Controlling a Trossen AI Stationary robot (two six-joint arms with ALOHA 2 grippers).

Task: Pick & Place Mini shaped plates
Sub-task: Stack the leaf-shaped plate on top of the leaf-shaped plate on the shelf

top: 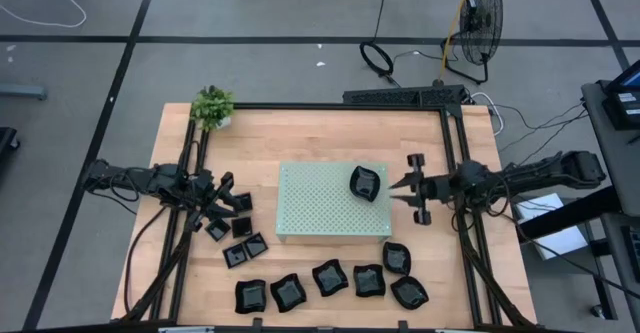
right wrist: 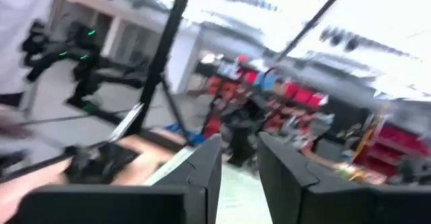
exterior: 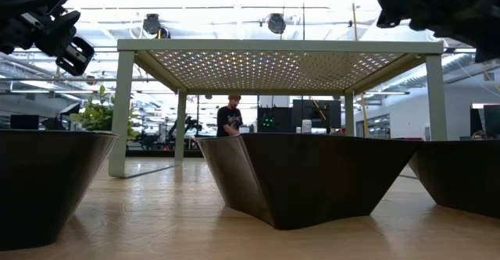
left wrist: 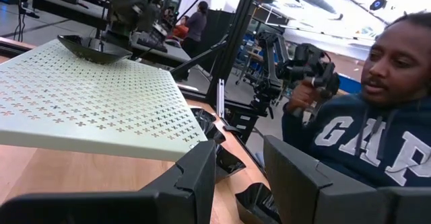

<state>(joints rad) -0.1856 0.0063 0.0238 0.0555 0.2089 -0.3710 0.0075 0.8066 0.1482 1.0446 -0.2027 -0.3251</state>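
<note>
The pale green perforated board (top: 320, 208) stands on legs mid-table. One glossy black dish (top: 366, 183) rests on the board's top near its far right corner, also seen in the left wrist view (left wrist: 91, 48). My right gripper (top: 394, 188) is open, just right of that dish, with nothing between its fingers (right wrist: 239, 173). My left gripper (top: 222, 207) is open, over a cluster of tiny square dishes (top: 240, 225) left of the board, its fingers empty (left wrist: 239, 177). Several larger wavy-edged and leaf-like dishes (top: 330, 277) lie in a row along the near edge.
A small potted plant (top: 212, 106) sits at the far left corner. A black frame (top: 450, 153) borders the table. A person (left wrist: 377, 116) in a dark sweatshirt stands beyond the table's edge. Dishes (exterior: 305, 174) fill the foreground of the low view.
</note>
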